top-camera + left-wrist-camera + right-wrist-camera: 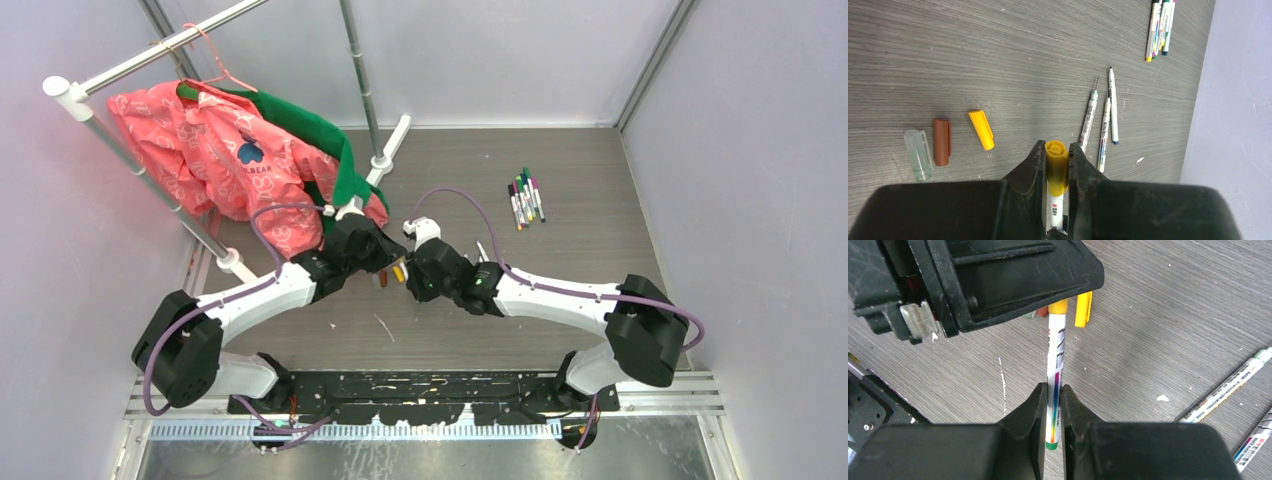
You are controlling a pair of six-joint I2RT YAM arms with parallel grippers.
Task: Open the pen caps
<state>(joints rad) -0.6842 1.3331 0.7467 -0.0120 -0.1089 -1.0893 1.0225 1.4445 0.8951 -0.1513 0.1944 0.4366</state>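
The left tool (1055, 152) is clamped on the yellow cap (1056, 175), above the tabletop (998, 60). The right tool (1052, 390) is clamped on the pen barrel (1055, 350). Expect light, rigid, slippery plastic. Grip the cap mid-length and pull along the pen's axis.

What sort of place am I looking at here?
Likely a robot test booth, not a home: plain walls box in a table, with props like a clothes rack and marker pens laid out.
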